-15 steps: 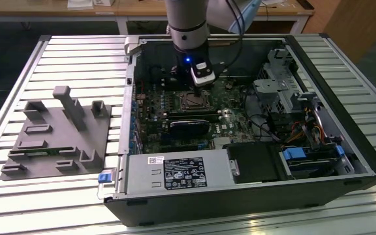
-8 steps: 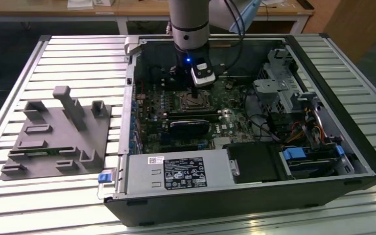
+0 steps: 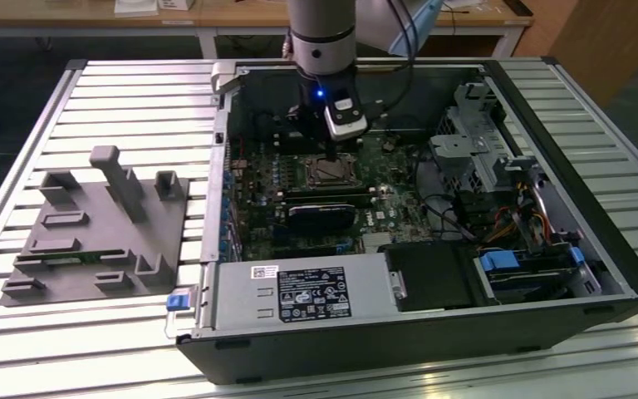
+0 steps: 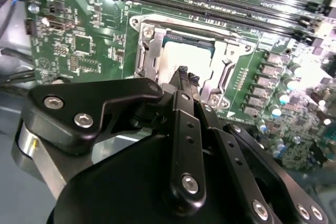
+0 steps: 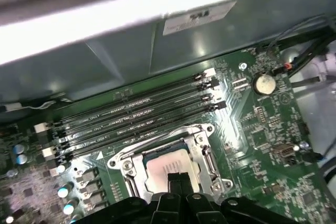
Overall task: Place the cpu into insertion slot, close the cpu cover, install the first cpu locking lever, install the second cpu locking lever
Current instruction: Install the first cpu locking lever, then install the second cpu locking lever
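While seated in slot (image 5: 173, 163), cpu (image 5: 169, 165) beneath tool (image 5: 179, 178)

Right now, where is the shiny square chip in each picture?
Exterior view: the cpu sits mid-motherboard, under the gripper.
Second wrist view: the cpu lies just beyond the fingertips.
First wrist view: the cpu lies low, centre.
Shared landmark: the long black memory slots beside it.

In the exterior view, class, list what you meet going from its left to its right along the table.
Grey moulded fixture → blue tab on the case corner → CPU socket beneath the gripper → blue drive bracket → black case wall.
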Tool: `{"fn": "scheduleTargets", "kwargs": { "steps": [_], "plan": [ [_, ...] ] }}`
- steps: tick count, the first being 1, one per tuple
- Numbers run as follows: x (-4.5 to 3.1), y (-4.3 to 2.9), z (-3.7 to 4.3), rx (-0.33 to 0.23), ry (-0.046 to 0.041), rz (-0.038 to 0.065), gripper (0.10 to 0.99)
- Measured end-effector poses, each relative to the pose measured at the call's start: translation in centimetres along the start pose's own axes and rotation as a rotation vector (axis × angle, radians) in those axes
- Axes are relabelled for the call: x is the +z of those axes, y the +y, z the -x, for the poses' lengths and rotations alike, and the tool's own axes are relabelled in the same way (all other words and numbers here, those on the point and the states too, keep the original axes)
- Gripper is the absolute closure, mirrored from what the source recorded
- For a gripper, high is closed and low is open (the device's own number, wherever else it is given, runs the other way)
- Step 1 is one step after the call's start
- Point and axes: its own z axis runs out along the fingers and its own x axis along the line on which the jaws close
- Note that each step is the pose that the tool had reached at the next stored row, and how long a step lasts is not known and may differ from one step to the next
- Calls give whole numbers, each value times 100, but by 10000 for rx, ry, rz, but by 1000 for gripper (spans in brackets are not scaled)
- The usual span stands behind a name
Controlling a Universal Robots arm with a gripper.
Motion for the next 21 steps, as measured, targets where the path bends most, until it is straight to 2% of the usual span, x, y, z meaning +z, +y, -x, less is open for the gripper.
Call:
{"fn": "scheduleTargets", "kwargs": {
  "steps": [3, 7, 21],
  "plan": [
    [-64, 4, 8, 0, 0, 0, 980],
    [-73, -8, 15, -2, 0, 2, 980],
    [-77, -253, 121, 0, 4, -1, 980]
  ]
}}
